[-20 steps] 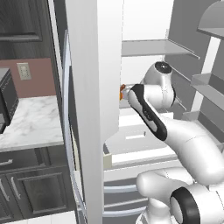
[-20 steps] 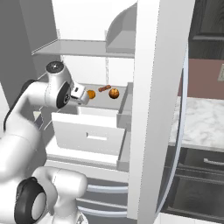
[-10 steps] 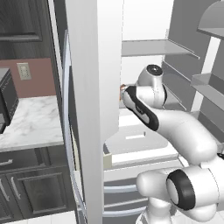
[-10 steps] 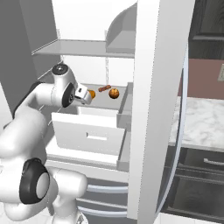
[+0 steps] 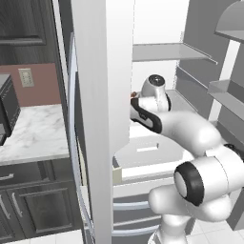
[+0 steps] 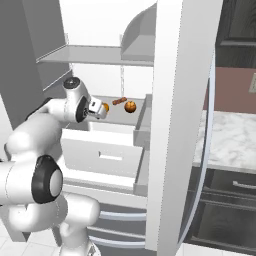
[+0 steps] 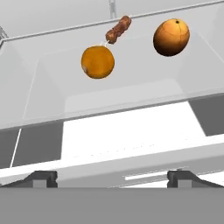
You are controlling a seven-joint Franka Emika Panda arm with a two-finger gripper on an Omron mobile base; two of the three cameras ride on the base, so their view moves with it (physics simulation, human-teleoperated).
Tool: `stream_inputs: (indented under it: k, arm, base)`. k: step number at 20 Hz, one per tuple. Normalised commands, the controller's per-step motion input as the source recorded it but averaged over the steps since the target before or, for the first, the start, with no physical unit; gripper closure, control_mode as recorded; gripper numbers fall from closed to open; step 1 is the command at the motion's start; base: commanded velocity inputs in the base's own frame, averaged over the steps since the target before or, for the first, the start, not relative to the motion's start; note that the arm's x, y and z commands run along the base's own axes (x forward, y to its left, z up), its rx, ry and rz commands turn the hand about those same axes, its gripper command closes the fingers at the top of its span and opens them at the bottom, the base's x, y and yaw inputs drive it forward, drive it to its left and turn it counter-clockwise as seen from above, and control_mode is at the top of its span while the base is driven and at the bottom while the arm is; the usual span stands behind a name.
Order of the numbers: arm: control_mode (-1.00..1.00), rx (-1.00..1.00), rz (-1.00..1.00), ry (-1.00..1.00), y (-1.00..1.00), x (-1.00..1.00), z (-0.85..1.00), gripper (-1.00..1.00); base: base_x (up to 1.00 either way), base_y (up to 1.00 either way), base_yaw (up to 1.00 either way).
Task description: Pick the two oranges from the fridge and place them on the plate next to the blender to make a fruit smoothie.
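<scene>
Two oranges lie on a grey shelf inside the open fridge [image 6: 175,100]. In the hand view the nearer orange [image 7: 97,62] sits ahead and slightly left, and the other orange [image 7: 171,36] lies farther to the right. My gripper [image 7: 113,177] is open, its fingertips [image 7: 41,177] wide apart with nothing between them, short of both fruits. From the right base view the gripper [image 6: 100,109] partly covers one orange [image 6: 105,107], while the second orange [image 6: 130,106] lies free beside it. The plate and the blender are out of view.
A brown skewer-like item [image 7: 118,29] lies behind the oranges. A white drawer [image 6: 105,150] juts out below the shelf, and another shelf [image 6: 100,55] hangs above. The fridge door [image 5: 100,95] stands close on my left. A marble counter [image 6: 230,140] flanks the fridge.
The arm has folded its elbow up, and the hand has crept a little farther along the shelf toward the oranges. The gripper stays open and the oranges have not moved.
</scene>
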Motion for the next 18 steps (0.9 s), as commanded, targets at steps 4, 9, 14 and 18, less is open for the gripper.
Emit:
stream_inputs:
  k: [4, 9, 14, 18]
  arm:
    - [-1.00, -0.02, 0.00, 0.01, 0.00, 0.41, -0.06, -1.00]
    - [-1.00, -0.01, 0.00, 0.00, 0.00, 0.43, -0.05, -1.00]
    - [-1.00, -0.01, 0.00, 0.00, 0.00, 0.39, -0.07, -1.00]
    - [-1.00, 0.00, 0.00, 0.00, 0.01, 0.35, -0.10, -1.00]
  base:
    - [0.00, 0.00, 0.00]
    - [0.00, 0.00, 0.00]
    - [0.00, 0.00, 0.00]
    - [0.00, 0.00, 0.00]
